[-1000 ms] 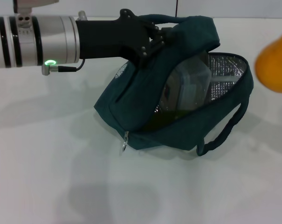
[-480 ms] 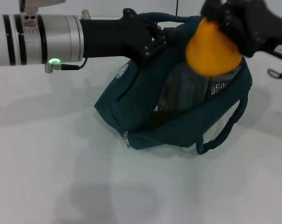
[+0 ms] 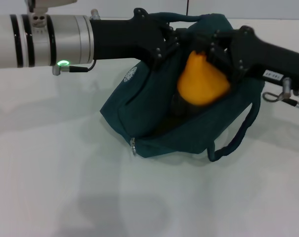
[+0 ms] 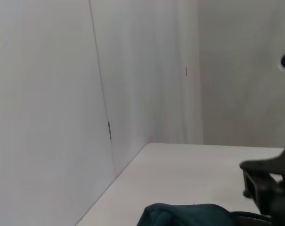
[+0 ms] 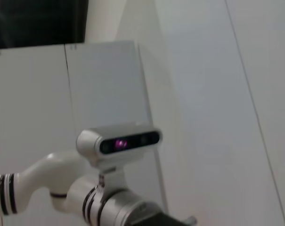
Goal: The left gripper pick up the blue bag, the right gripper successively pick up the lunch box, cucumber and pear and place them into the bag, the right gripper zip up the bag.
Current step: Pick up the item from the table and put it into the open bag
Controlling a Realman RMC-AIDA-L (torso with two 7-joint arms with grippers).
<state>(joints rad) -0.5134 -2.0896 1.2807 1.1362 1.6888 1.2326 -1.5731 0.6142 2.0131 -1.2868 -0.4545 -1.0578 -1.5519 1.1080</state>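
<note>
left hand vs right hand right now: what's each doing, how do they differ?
The left hand comes in from the robot's left and grips the blue bag at its top edge, holding it open; the right hand comes from the right, shut on the pear, at the bag's mouth. The left wrist shows a green light; the right forearm bears a white label. Both are black two-fingered claws meeting at the bag's top.

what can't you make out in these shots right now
- Lunch box and cucumber: head view, hidden by the pear and right gripper over the bag mouth.
- Left gripper: head view, fingertips buried in the bag's top fabric.
- Bag: left wrist view, cut off by the bottom edge.
- Right wrist view shows no bag or pear.
</note>
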